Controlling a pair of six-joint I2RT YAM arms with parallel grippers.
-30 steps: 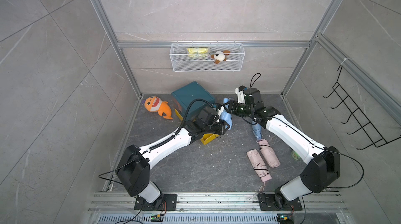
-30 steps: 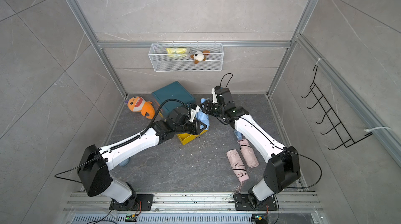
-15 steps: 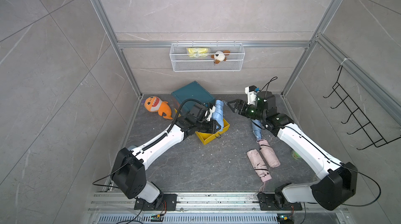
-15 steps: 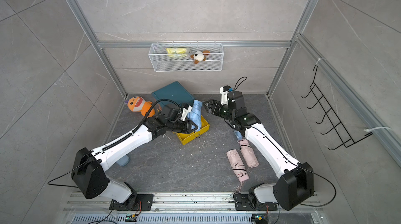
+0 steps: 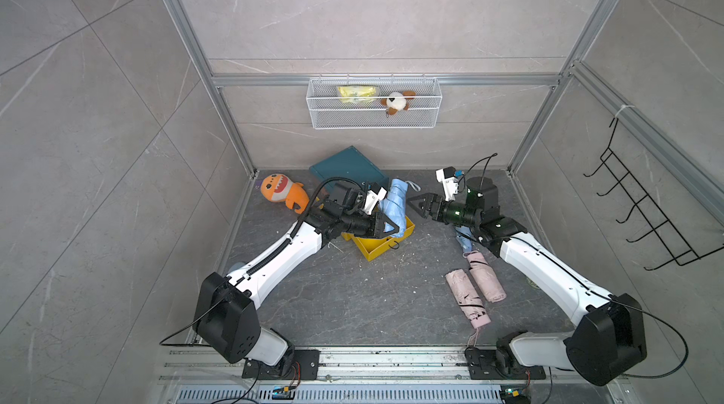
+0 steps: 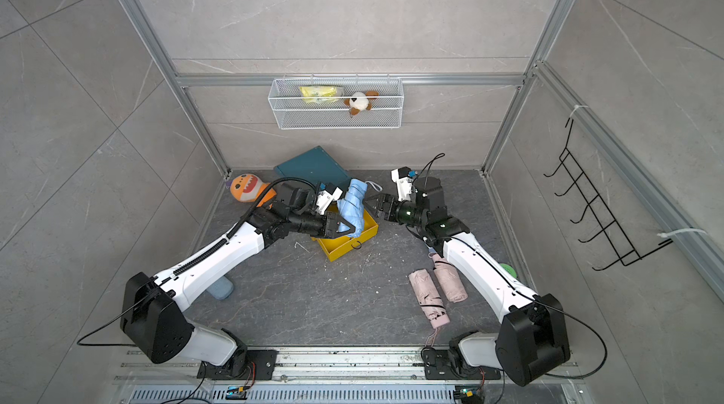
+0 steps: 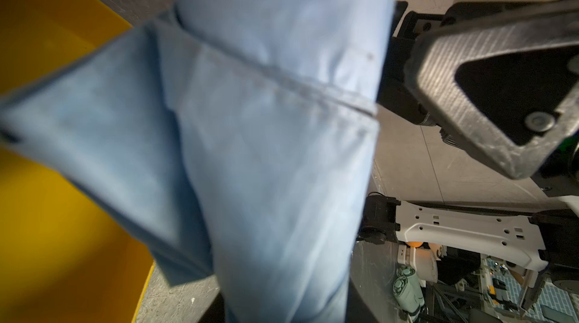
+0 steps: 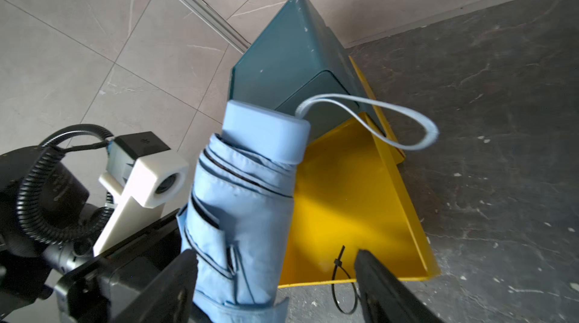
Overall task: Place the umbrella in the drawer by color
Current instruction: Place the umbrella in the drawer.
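Lets go with the right gripper [image 5: 414, 205]: half closed at the blue umbrella [image 5: 395, 202] a second ago, now spread wide and empty, drawn back to just beside the bundle and apart from it. Leaves the whole weight to the left gripper [image 5: 387, 227], shut hard on the lower folds of cloth. Reads as a handover not yet finished, with more than the lowering and release left for this piece. Holds the umbrella clear of the floor, steeply tilted, above the pulled-out yellow drawer [image 5: 376, 251] and not yet inside, just in front of the teal cabinet [image 5: 346, 169]. Shows, from the right wrist, pale-blue cloth in loose pleats with dark piping, a flat squared handle at the far end and a wrist loop [image 8: 407, 130] hanging free over the drawer. Fills most of the left wrist view with blurred blue cloth, too close for detail. Looks soft and slack, likely to sag or slip under a pinch on cloth alone. Cannot settle from here whether yellow counts as the right match for blue. Leaves two pink umbrellas [image 5: 468, 298] lying side by side on the floor near the right arm, plus another blue one [image 5: 464, 239] partly hidden under that arm.
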